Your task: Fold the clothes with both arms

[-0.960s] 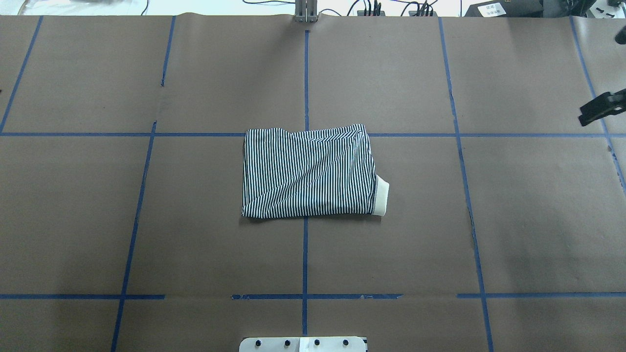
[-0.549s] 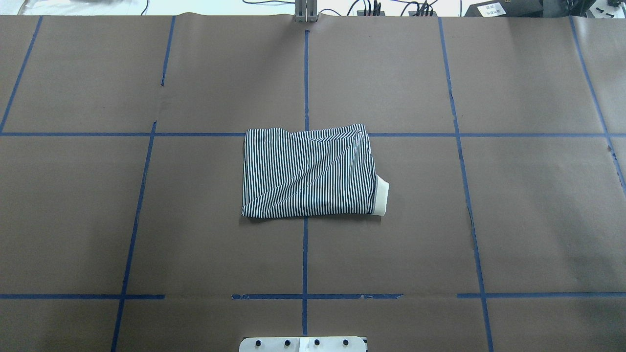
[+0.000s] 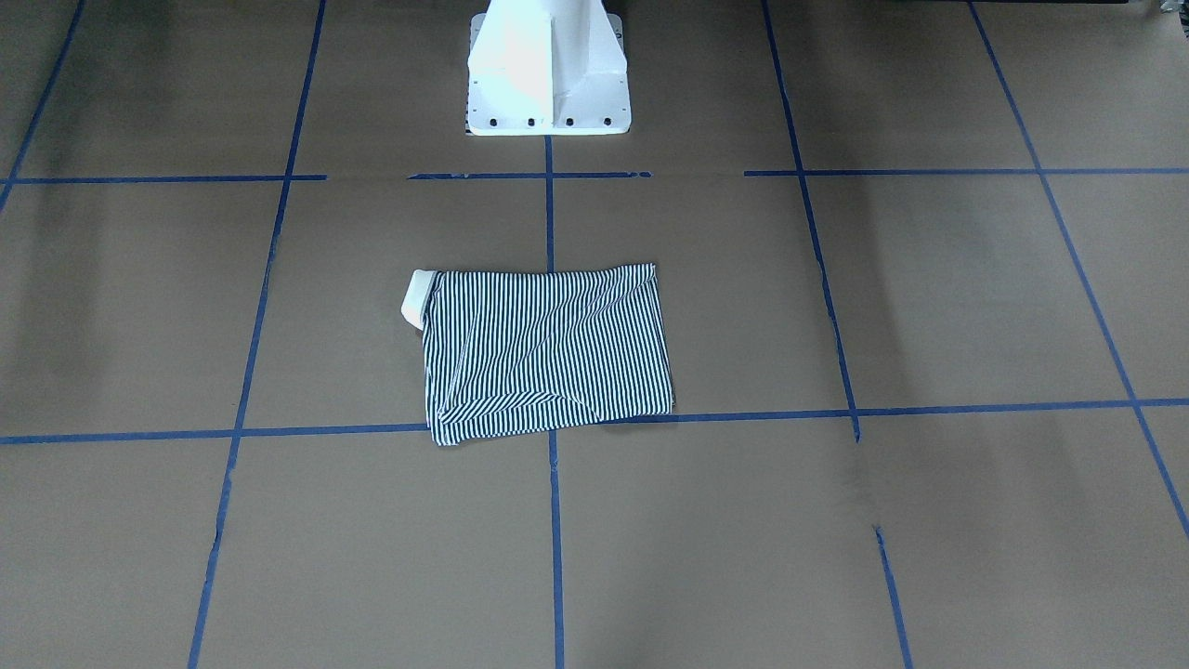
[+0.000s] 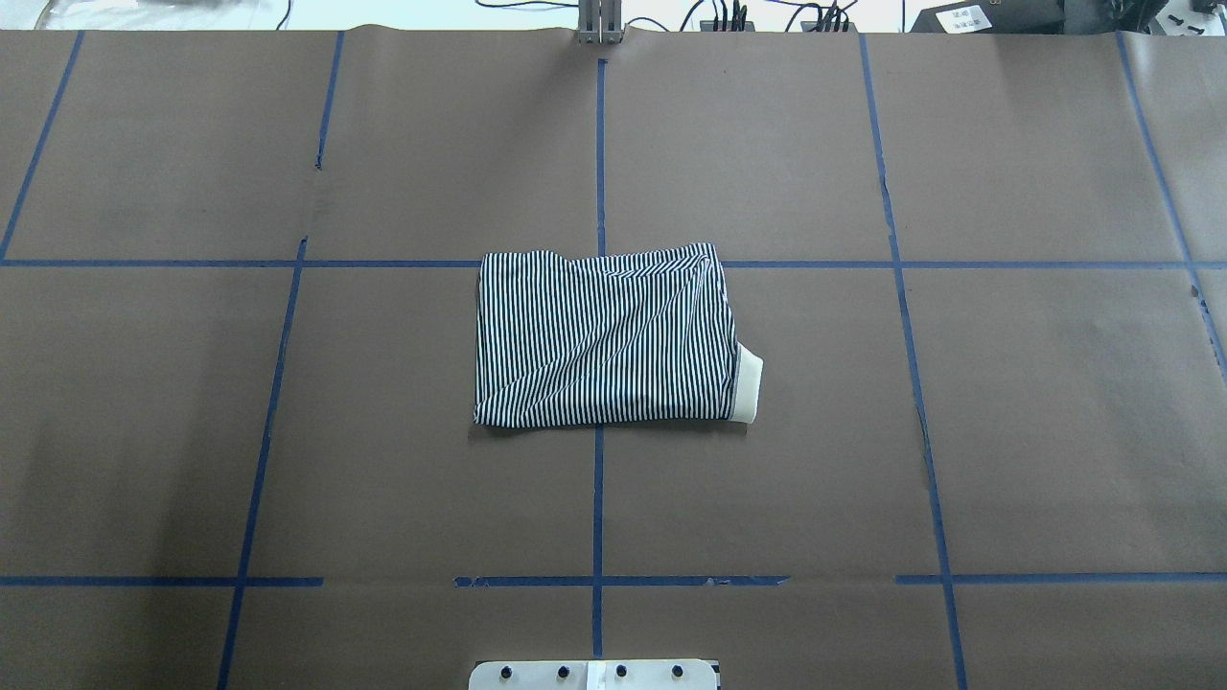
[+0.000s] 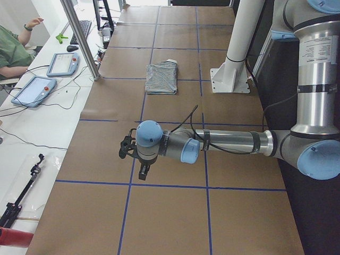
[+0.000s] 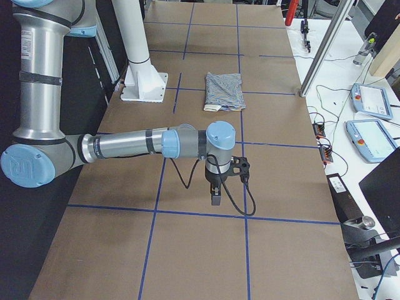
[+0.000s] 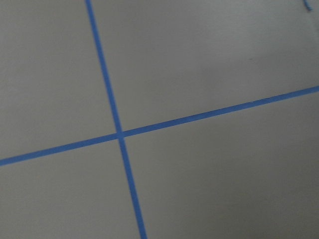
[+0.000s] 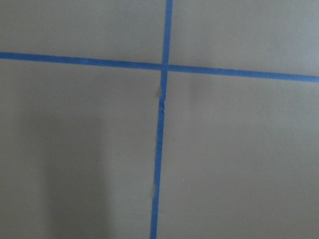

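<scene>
Striped polo shirt (image 4: 604,335) is lying folded into a tidy rectangle in the middle of the table (image 4: 1007,431) — cream collar (image 4: 748,383) poking out at the robot's right side. Both arms are well away from it. The left claw (image 5: 143,171) and right claw (image 6: 215,195) each hang pointing down over bare brown paper — can't tell if either is open or closed.
</scene>
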### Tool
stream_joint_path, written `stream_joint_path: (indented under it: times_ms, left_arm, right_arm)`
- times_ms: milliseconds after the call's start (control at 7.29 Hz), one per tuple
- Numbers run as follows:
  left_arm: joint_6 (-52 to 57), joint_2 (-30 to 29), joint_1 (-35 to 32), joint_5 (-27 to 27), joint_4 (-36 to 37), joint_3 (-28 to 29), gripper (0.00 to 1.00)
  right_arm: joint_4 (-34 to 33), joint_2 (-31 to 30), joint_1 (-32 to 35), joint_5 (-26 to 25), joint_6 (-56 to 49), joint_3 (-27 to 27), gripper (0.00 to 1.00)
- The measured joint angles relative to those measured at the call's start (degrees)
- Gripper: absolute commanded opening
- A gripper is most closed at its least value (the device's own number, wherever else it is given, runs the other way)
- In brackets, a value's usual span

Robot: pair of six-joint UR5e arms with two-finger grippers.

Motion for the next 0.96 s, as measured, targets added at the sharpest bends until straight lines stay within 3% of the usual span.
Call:
stream_joint_path:
  times_ms: [549, 960]
  left_arm:
    - [-0.02, -0.57, -0.40, 0.31, 9.95, -0.87, 1.00]
    - [-0.05, -0.54, -0.55, 0.95, 11.51, -1.52, 1.00]
  right_arm:
    - [0.36, -2.01, 0.69, 3.23, -0.63, -5.02, 1.00]
    - [0.37, -2.19, 0.71, 4.08, -0.55, -5.37, 1.00]
